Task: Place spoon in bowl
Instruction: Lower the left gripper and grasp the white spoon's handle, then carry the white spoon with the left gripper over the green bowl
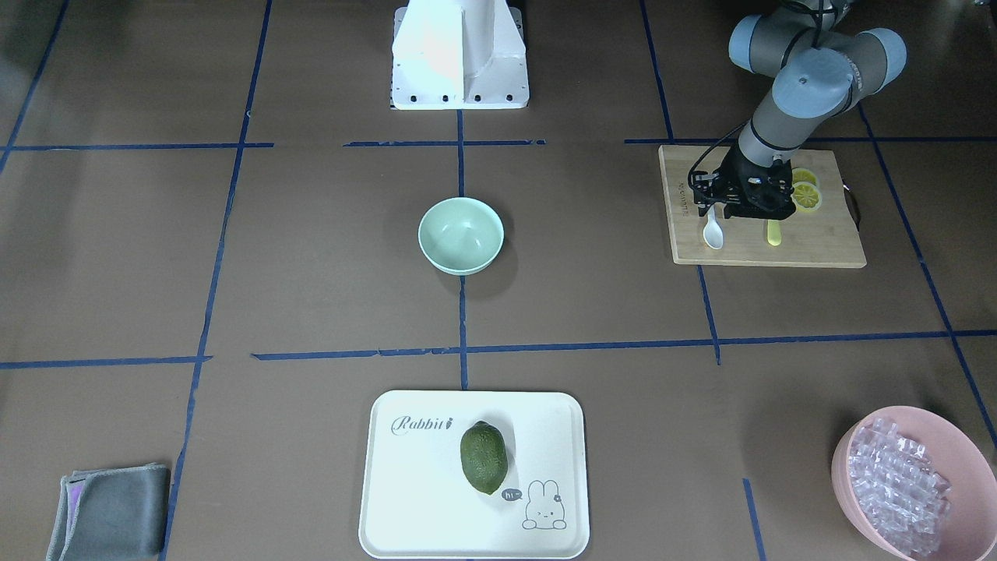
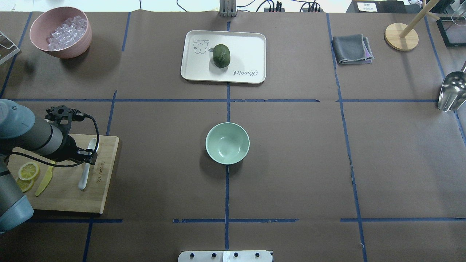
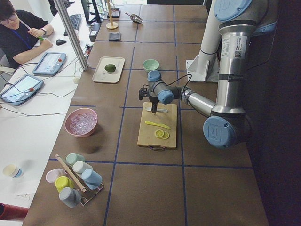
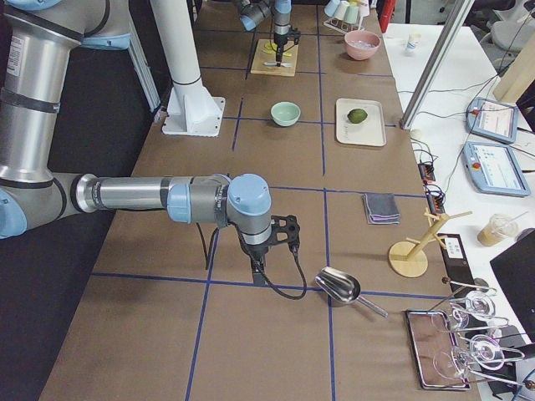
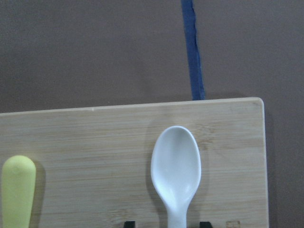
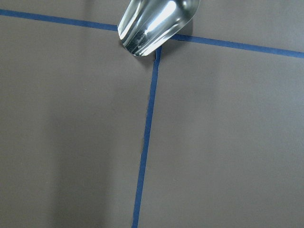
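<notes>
The white spoon [image 1: 713,232] lies on the wooden cutting board [image 1: 818,245] at my left, scoop pointing away from the base. My left gripper [image 1: 715,210] is low over its handle. In the left wrist view the two dark fingertips [image 5: 129,223] stand apart on either side of the spoon's handle [image 5: 176,166], open, not closed on it. The mint-green bowl [image 1: 461,235] stands empty at the table's middle, well apart from the board. My right gripper [image 4: 267,251] shows only in the exterior right view, over bare table; it is open.
A yellow knife [image 1: 773,232] and lemon slices [image 1: 806,191] share the board. A pink bowl of clear pieces [image 2: 61,32], a white tray [image 2: 247,43] with an avocado, a grey cloth [image 2: 351,49] and a metal scoop [image 2: 451,91] lie farther off.
</notes>
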{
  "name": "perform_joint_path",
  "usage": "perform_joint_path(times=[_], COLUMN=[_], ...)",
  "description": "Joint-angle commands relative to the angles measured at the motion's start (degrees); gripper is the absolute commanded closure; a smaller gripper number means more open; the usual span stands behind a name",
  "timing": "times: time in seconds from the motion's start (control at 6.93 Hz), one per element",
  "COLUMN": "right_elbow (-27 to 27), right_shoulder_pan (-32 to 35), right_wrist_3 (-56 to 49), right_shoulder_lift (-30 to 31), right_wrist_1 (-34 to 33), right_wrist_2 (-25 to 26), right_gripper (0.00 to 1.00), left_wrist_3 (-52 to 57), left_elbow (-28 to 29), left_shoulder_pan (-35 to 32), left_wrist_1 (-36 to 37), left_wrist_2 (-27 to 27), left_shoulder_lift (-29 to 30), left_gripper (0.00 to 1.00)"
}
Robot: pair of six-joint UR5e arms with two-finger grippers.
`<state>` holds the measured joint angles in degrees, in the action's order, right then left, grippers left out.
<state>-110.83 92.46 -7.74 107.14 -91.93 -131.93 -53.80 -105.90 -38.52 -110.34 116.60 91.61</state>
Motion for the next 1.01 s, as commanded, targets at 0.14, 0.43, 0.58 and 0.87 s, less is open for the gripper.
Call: perform_joint_path(times=[0.14,0.43,0.58,0.87], right_elbow=[0.0,0.1,0.1,0.1], right_shoulder_pan=[0.0,0.0,0.0,0.0], right_wrist_3=[0.0,0.0,0.0,0.1], right_shoulder_lift=[0.0,0.0,0.1,0.0], right_wrist_1=[-0.1,-0.1,-0.1,-0.1], right_wrist_2=[0.1,0.0,0.0,0.0], right_gripper=[0.0,0.0,0.0,0.0], left_wrist_3=[0.0,0.0,-0.1,1.4], left_elbow=[0.1,-0.7,-1.2,-2.1], left_shoulder_pan=[0.1,0.1,0.1,1.2], left_wrist_1=[0.2,0.3,0.4,0.7], left_wrist_2=[-0.1,-0.1,-0.1,-0.1], left_shoulder_lift=[0.1,0.1,1.7,8.2], left_gripper=[0.93,1.0,1.0,1.0])
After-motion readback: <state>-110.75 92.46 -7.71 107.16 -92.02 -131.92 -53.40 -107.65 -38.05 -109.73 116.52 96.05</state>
